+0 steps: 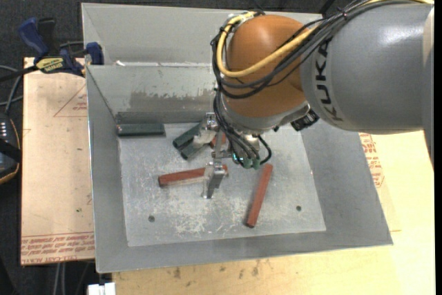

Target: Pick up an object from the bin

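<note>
Arm (366, 72) from right, bent down over left red stick (179, 179)

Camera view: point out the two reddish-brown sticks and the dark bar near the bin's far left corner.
Level reddish-brown stick (181, 179): camera view, on its left half.
Slanted reddish-brown stick (257, 195): camera view, at mid-length.
Dark bar (140, 128): camera view, middle of its top face.

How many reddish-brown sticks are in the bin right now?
2. The left stick lies flat mid-bin; the right stick slants toward the front. The arm could hide more.
</note>
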